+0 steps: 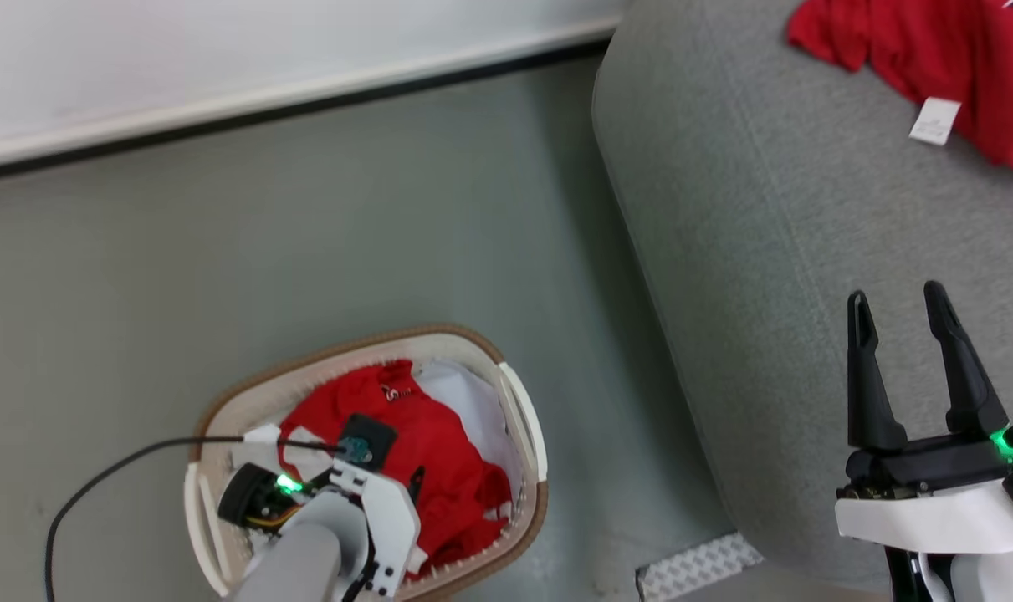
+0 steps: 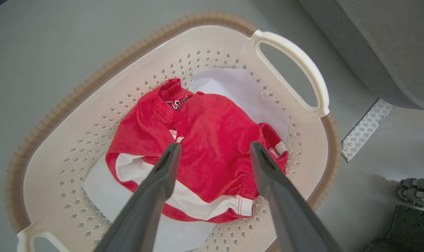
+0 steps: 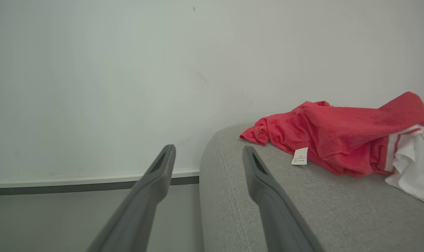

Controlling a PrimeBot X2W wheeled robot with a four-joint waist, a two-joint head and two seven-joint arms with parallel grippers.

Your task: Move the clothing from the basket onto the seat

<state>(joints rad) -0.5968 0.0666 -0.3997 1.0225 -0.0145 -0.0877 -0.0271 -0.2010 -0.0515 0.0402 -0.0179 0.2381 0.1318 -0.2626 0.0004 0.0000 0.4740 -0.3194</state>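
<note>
**Left gripper over the laundry basket, right gripper at the seat, both empty.**

The oval cream-white perforated plastic basket (image 2: 75, 133), brown-rimmed with side handles, stands on the grey floor (image 1: 305, 234) beside the large grey fabric-upholstered seat (image 1: 765, 293). A crumpled red jersey with white trim (image 2: 212, 119) lies inside the basket on a plain white cloth (image 2: 233, 87). The left gripper (image 2: 215, 145) hangs directly above this jersey with its two dark fingers spread apart and grasping nothing; whether the tips touch the fabric cannot be told. A second red garment with white striped trim (image 3: 338, 133) and a small white label tag (image 3: 300, 156) lies on the seat top near the white wall (image 3: 127, 70). The right gripper (image 1: 896, 294) hovers at the seat's edge with its fingers likewise spread, well apart from that garment.
</note>
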